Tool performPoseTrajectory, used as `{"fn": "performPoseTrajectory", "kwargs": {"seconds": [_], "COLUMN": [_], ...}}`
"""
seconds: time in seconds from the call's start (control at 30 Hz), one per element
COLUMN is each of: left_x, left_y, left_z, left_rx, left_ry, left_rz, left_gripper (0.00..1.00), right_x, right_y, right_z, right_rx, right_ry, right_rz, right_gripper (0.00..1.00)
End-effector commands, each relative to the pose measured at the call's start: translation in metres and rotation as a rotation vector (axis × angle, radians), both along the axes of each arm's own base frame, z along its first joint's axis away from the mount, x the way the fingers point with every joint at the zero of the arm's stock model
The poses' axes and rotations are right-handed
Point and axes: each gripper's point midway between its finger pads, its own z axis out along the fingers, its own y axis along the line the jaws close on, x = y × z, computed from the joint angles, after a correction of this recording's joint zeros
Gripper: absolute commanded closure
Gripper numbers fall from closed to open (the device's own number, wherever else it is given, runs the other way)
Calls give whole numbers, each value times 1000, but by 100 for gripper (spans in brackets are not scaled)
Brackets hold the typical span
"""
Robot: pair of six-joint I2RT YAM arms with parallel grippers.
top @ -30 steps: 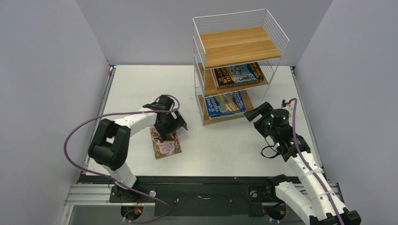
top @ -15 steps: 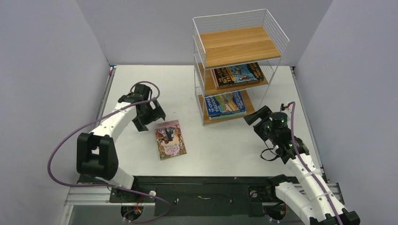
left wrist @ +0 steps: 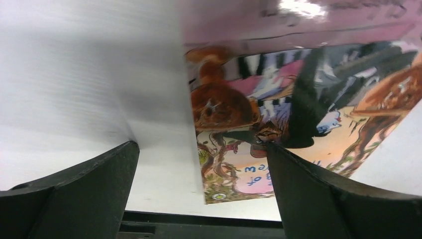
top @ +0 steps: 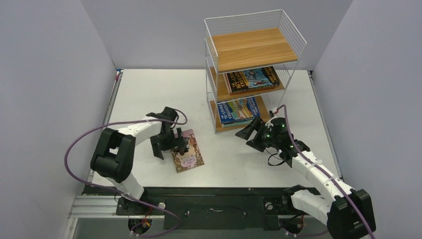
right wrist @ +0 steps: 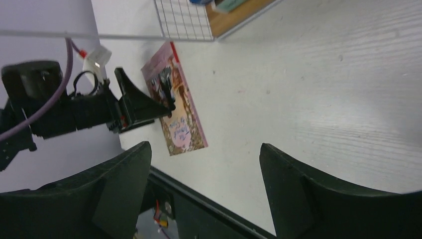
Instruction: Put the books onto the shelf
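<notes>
The pink book (top: 188, 158) lies flat on the table (top: 144, 92), lower centre-left in the overhead frame, well apart from the shelf (top: 256, 50). The left claw (top: 169, 146) is spread wide across its left edge, one finger over the cover and the other over bare table. The right claw (top: 251, 137), spread and empty, hovers right of centre by the shelf's foot. A middle-board book (top: 251, 78) and a bottom-board book (top: 239, 109) lie shelved.
</notes>
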Motion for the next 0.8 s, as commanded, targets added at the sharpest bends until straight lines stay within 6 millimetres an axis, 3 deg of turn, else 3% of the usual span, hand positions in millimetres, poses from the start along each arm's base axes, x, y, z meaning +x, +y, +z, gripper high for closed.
{"fn": "performPoseTrajectory", "kwargs": {"seconds": [0.0,0.3,0.43,0.57,0.6,0.63,0.73,0.77], "left_x": [-10,-70,-64,-64,-66,-62,-52,-45], "left_y": [-65,-109,-109,-115,-114,-117,-110,-104], "left_z": [-12,2,23,50,48,62,63,64], "left_rx": [-37,-149,-152,-253,-275,-324,-388,-409], "left_ry": [-13,-42,-112,-217,-236,-293,-390,-405], "left_rz": [-253,-391,-375,-291,-272,-234,-129,-62], "left_gripper": [1,0,0,1,1,0,0,5], "right_x": [-22,-58,-66,-73,-77,-75,-65,-58], "right_y": [35,-2,-6,14,21,26,30,35], "right_z": [4,-74,-90,-91,-91,-89,-95,-90], "right_rx": [126,-43,-123,-149,-143,-141,-151,-126], "right_ry": [-32,169,200,179,178,162,162,141], "right_rz": [291,316,305,384,400,393,340,318], "right_gripper": [24,24,24,24,24,24,24,24]}}
